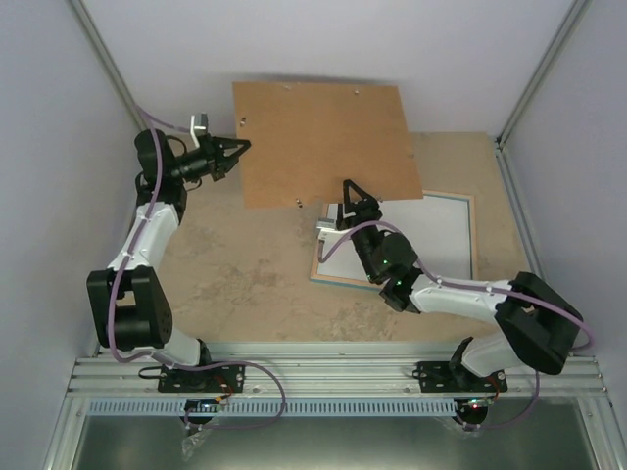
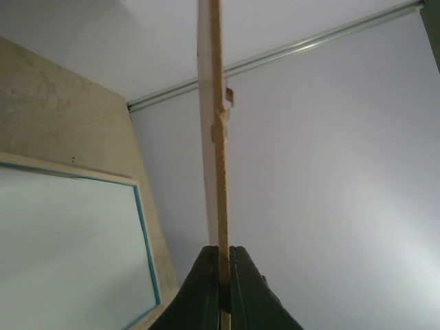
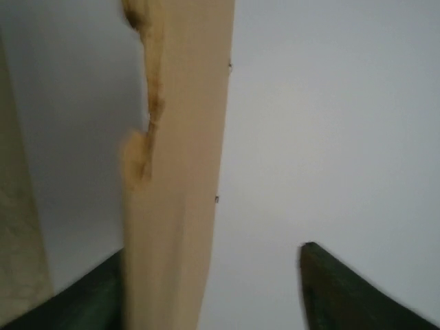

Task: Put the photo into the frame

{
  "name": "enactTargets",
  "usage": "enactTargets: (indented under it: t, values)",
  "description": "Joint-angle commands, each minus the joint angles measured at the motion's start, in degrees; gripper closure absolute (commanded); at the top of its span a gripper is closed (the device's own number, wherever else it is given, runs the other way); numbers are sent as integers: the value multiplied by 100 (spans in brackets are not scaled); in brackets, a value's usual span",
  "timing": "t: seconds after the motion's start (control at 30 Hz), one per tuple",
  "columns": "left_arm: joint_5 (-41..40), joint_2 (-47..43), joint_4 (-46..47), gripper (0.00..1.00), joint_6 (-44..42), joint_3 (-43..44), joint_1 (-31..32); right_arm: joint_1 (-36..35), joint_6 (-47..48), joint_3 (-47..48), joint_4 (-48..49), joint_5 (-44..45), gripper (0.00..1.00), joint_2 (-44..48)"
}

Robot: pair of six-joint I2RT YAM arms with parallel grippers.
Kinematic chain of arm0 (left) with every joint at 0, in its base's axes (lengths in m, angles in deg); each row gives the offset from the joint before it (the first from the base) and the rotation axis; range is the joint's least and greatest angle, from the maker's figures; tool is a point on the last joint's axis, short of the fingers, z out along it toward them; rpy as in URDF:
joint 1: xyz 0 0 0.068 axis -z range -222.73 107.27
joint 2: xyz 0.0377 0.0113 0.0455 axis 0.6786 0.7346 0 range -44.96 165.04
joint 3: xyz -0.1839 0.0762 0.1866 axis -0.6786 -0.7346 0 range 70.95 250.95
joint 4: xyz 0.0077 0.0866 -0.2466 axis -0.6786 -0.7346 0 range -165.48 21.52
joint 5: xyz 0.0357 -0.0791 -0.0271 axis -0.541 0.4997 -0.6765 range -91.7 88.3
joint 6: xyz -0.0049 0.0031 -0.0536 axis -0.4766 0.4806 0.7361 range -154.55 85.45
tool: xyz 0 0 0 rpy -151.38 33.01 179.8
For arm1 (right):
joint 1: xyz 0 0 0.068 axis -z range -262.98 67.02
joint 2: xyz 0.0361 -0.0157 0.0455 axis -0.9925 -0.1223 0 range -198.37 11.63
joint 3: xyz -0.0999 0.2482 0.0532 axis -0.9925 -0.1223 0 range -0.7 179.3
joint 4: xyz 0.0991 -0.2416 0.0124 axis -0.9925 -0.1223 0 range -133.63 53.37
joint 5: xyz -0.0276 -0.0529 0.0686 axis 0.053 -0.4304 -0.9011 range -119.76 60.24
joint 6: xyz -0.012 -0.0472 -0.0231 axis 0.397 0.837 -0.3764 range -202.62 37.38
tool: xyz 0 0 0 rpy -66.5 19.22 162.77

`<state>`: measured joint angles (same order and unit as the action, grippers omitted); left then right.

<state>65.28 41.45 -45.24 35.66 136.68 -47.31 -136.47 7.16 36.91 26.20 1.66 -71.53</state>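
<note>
The frame (image 1: 473, 235) lies flat at the right of the table, light wood rim up with a turquoise inner line, and its inside shows plain pale white. It also shows in the left wrist view (image 2: 146, 213). No balloon print is visible. My left gripper (image 1: 241, 147) is shut on the left edge of the brown backing board (image 1: 323, 137) and holds it lifted and tilted over the frame's far left corner. The board shows edge-on between the shut jaws (image 2: 224, 275). My right gripper (image 1: 359, 193) is open at the board's near edge (image 3: 179, 172), which stands just inside the left finger (image 3: 89, 295).
Grey enclosure walls stand close on the left, back and right, with metal corner posts (image 1: 534, 78). The speckled beige tabletop (image 1: 235, 264) lies between the two arms. An aluminium rail (image 1: 323, 372) runs along the near edge by the arm bases.
</note>
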Motion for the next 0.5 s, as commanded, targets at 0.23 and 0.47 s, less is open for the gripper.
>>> enactTargets:
  t: [0.23, 0.47]
  values:
    - [-109, 20, -106, 100, -692, 32, -557, 1258, -4423, 785, -6930, -1240, 6, 1691]
    - [-171, -130, -89, 100, -938, -123, -562, 3509, -5638, 975, -8778, -3315, 2, 2100]
